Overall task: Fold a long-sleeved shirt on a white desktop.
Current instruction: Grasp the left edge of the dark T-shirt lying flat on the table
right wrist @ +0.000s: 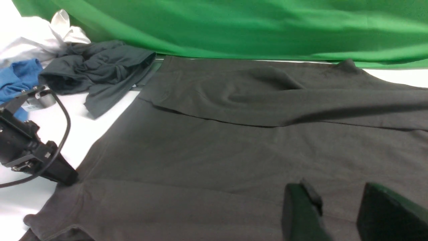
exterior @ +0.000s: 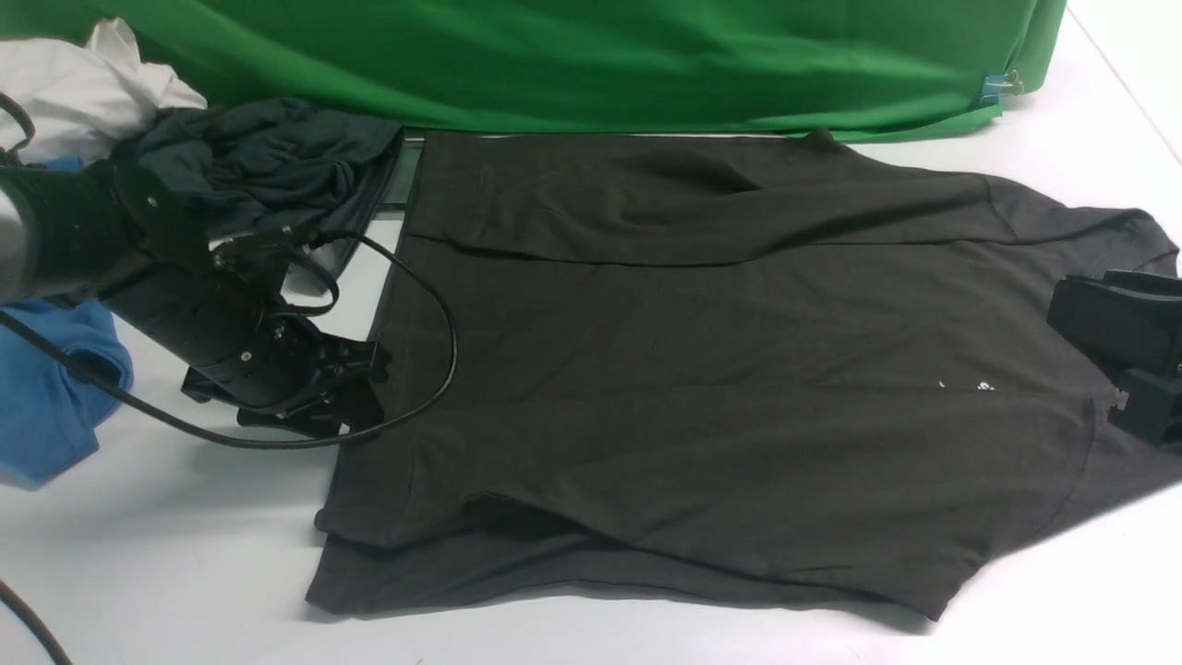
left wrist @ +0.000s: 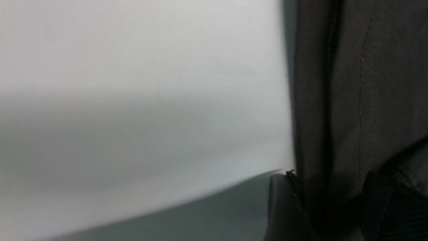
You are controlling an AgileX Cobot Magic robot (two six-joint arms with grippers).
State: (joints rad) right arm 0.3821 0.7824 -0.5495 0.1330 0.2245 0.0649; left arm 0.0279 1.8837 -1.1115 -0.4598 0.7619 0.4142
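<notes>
long-sleeved shirt (exterior: pixel 702 388) | likely soft, limp, light; pinch hem corners | left gripper (exterior: pixel 363 392): grip unclear | right gripper (right wrist: pixel 337 209): parted, empty

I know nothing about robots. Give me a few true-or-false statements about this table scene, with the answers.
1. The shirt lies spread out on the table. True.
2. The backdrop is red. False: it is green.
3. A blue garment lies on the robot's left. True.
4. The right gripper is shut tight. False: its jaws stand apart over the shirt.
</notes>
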